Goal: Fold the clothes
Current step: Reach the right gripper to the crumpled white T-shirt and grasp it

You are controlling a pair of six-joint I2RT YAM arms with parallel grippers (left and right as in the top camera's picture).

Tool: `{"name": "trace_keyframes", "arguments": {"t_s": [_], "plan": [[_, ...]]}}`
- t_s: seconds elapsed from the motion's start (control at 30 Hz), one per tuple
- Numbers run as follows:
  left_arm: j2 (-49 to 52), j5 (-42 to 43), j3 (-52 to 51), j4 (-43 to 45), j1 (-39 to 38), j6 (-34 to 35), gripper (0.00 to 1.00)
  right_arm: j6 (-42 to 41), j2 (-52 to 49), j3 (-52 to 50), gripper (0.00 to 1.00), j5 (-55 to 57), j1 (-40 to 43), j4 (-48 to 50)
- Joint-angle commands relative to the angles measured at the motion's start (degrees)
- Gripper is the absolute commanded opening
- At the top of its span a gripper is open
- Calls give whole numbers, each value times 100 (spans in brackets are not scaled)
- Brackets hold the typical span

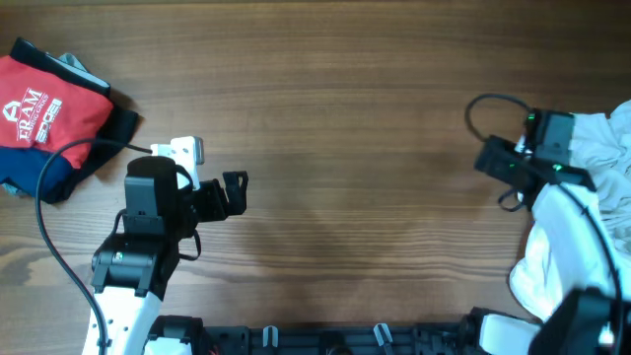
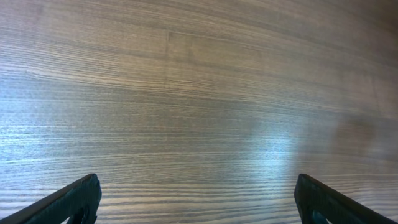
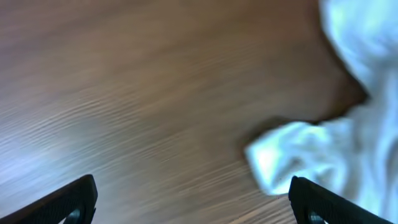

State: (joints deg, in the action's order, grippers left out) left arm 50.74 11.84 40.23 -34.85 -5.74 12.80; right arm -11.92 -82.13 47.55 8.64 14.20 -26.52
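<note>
The clothes (image 1: 603,133) lie bunched at the right edge of the frame on the wooden surface (image 1: 355,118), partly under the right arm. The right pincer (image 3: 193,202) is spread wide and empty beside them. The left pincer (image 2: 199,205), at lower left, is also wide and empty.

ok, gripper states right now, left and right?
Left gripper: jaws open, holding nothing.
Right gripper: jaws open, holding nothing; white shirt lies beside it.

Setting: robot lab workstation.
Evidence: left arm (image 1: 138,247) and right arm (image 1: 552,133) mounted at one edge of a wood-grain surface (image 1: 375,128); loose black cable (image 1: 57,240).
</note>
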Motion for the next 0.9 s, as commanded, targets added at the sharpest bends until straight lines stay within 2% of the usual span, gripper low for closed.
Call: {"name": "trace_keyframes", "arguments": {"t_s": [0.0,0.23,0.33,0.37,0.4,0.43,0.47,0.5,0.6,0.73,0.8,0.87], "plan": [[7,76,120,11,-42,35,100,31,-739,98,99,323,485,323],[7,76,120,28,-42,33,100,-9,-1445,92,98,402,1025,778],[7,76,120,31,-42,33,100,-20,-1672,85,90,334,1086,745],[7,76,120,31,-42,33,100,-22,-1725,85,82,258,1086,723],[7,74,120,33,-42,33,100,-22,-1742,85,68,201,1086,721],[7,76,120,33,-42,33,100,-20,-1742,85,49,208,1084,699],[7,76,120,33,-42,33,100,-17,-1740,85,24,208,1086,695],[7,76,120,33,-42,33,100,-20,-1742,87,4,205,1086,682],[7,76,120,37,-42,33,100,-20,-1705,94,4,-153,1084,660],[7,76,120,175,-42,33,100,175,-1499,278,4,-1864,966,584],[7,76,120,341,-42,33,100,155,-1307,452,4,-2520,579,391],[7,76,120,448,-42,33,100,120,-1163,551,4,-2677,-35,352]]}}
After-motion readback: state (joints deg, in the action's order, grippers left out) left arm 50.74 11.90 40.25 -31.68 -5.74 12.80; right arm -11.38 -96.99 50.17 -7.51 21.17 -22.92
